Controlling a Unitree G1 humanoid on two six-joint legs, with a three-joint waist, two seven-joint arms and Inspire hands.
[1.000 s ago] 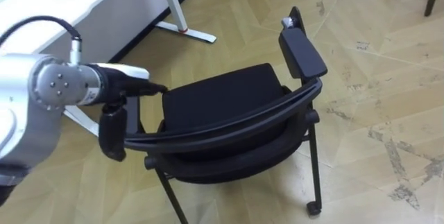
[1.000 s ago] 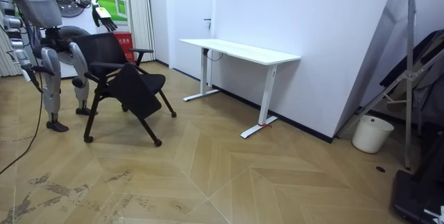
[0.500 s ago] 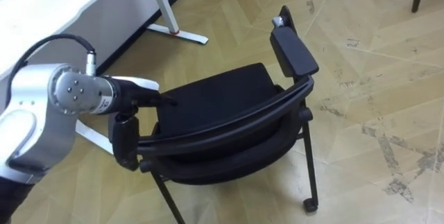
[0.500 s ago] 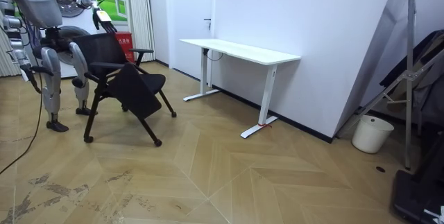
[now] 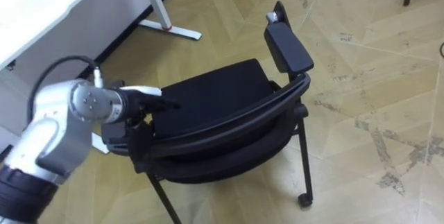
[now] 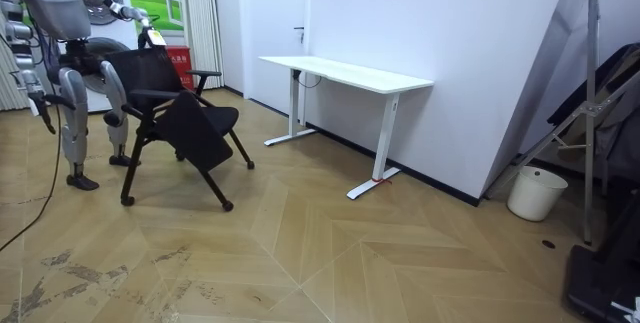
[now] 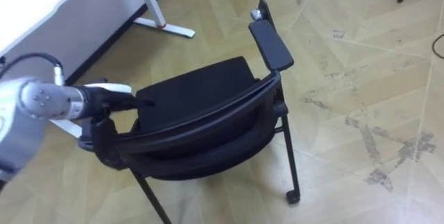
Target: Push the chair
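Now left hand (image 5: 143, 94), fingers straight, over seat edge of black chair (image 5: 215, 98).

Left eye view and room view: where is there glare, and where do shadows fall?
Left eye view: the white desk top is almost blank with glare; no hard shadow lies round the chair. Room view: even light, the wall only slightly darker under the desk top.
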